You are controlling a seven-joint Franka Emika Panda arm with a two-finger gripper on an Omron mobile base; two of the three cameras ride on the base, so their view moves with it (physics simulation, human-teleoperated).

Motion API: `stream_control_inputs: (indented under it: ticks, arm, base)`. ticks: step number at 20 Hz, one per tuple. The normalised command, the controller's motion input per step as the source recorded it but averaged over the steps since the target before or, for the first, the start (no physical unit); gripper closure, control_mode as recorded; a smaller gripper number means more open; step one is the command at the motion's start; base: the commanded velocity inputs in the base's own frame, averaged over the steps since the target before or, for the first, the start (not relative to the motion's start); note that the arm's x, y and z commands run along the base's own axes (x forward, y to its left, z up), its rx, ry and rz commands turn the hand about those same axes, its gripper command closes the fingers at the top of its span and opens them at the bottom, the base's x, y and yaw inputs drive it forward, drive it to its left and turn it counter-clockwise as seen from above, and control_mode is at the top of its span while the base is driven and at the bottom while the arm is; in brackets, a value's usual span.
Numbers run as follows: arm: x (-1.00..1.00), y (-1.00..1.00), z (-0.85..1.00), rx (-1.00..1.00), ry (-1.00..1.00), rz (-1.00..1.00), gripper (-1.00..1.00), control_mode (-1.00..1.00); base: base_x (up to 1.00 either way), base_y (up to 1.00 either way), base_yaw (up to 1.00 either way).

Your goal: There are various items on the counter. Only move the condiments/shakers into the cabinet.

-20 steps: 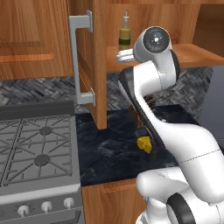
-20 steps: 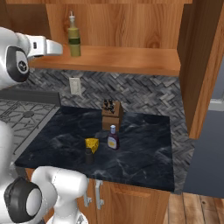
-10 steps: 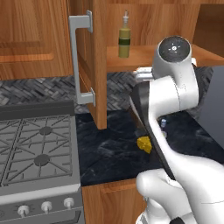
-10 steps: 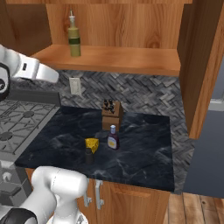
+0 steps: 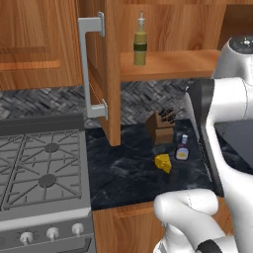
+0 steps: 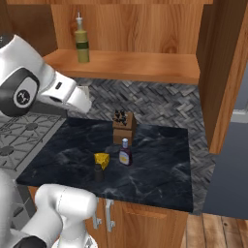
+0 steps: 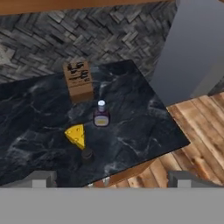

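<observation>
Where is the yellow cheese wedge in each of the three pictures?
Left base view: cheese wedge on the counter, lower right of centre.
Right base view: left of centre.
Hand view: left of centre.
Shared landmark: the knife block, standing just behind it.

The black marbled counter [image 6: 150,160] at centre frame carries a knife block [image 6: 123,128], purple bottle [image 6: 125,153], cheese wedge [image 6: 101,159] and black shaker [image 6: 98,173]; the cabinet shelf [image 6: 145,65] above carries the yellow-olive bottle [image 6: 81,41].

No readable text anywhere

The small bottle [image 6: 125,156] on the counter [image 6: 155,164] carries a pale label, but it is too small and blurred to show any letters. The tall bottle [image 6: 81,39] on the cabinet shelf [image 6: 140,65] has a plain dark band, no print.
</observation>
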Motion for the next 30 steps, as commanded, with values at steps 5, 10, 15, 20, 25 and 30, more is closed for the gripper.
stream_control_inputs:
  ticks: [5,10,15,20,25,30]
  arm:
    - [0.09,-0.80,-0.29,0.10,0.01,0.23,-1.00,-1.00]
    - [0.04,-0.61,-0.30,0.05,-0.01,0.30,-1.00,-1.00]
    - [-0.34,-0.12,-0.83,0.00,0.00,0.43,-1.00,-1.00]
    - [-0.21,0.26,-0.93,-0.07,0.02,0.26,-1.00,-1.00]
    - [-0.01,0.92,-0.83,-0.05,0.18,0.02,-1.00,-1.00]
    - [0.01,0.84,-0.73,0.00,0.13,0.00,-1.00,-1.00]
  base:
    - [0.00,0.00,0.00]
    - [0.00,0.00,0.00]
    - [0.00,0.00,0.00]
    - [0.00,0.00,0.00]
    - [0.00,0.00,0.00]
    - [0.00,0.00,0.00]
